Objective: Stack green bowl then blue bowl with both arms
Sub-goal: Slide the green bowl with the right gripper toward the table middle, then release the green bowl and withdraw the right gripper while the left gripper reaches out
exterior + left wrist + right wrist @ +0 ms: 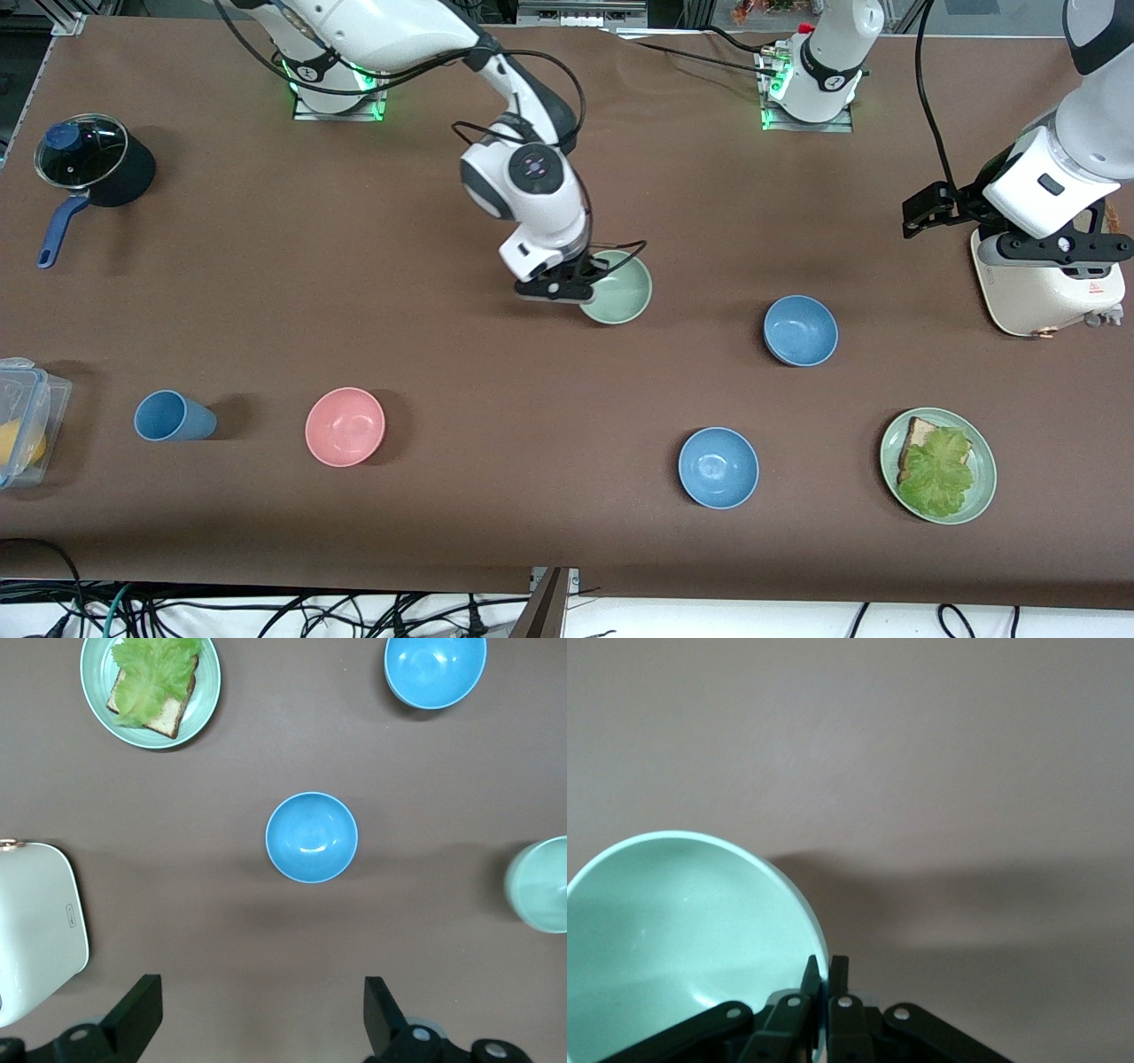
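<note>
Brown cloth covers the whole table, and the things on it run, from the right arm's end toward the left arm's, as follows: a lidded saucepan; a clear food box; a blue cup standing upright; a pink bowl; then the right gripper, whose fingers are pinched tight on the rim of the green bowl, one finger inside the wall and one outside; the bowl hangs tilted in that pinch, and whether it is clear of the cloth I cannot tell.

Past those fingers toward the left arm's end lie a brighter blue bowl, the duller blue bowl, a green plate with bread and lettuce, and a white toaster; over the toaster the left gripper waits with its fingers spread wide and empty.

To do this step well, I judge the pinch should stay firm, since a glossy rim slips; carry the bowl low and level; set it down flat before letting go; choose a spot both arms reach, so the duller blue bowl can drop squarely into it.
</note>
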Motion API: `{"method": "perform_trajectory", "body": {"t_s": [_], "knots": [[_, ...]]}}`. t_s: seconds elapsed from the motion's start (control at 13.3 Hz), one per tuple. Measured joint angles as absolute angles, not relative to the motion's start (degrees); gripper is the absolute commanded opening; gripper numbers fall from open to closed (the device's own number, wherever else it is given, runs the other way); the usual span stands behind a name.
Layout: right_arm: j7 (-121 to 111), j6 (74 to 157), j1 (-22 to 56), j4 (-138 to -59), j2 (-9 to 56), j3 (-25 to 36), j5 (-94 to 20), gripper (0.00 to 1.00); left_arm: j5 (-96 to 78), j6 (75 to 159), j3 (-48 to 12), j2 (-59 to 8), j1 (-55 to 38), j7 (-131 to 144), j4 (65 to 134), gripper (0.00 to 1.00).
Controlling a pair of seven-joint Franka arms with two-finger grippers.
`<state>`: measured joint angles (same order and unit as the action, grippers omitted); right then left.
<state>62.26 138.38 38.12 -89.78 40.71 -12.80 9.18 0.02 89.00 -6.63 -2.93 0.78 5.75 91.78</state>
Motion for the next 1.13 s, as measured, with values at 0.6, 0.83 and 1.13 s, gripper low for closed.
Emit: {"method": "perform_trajectory", "body": {"t_s": [0.6,0.83,1.13], "knots": [[69.1,140.6,42.2,-88.2,43.3,-9.8,12.5,1.00,0.0,89.0,-6.6,-3.0,0.8,5.7,91.7,1.00],[68.5,133.4,40.1,-84.2,41.0,-8.8,10.6,1.00,0.0,89.0,-6.6,-3.5,0.8,5.7,91.7,1.00],[53.1,117.2,28.0,-79.9,32.5,-9.0,0.4,1.00,0.0,89.0,-6.7,-5.2,0.7,5.7,91.7,1.00]]}}
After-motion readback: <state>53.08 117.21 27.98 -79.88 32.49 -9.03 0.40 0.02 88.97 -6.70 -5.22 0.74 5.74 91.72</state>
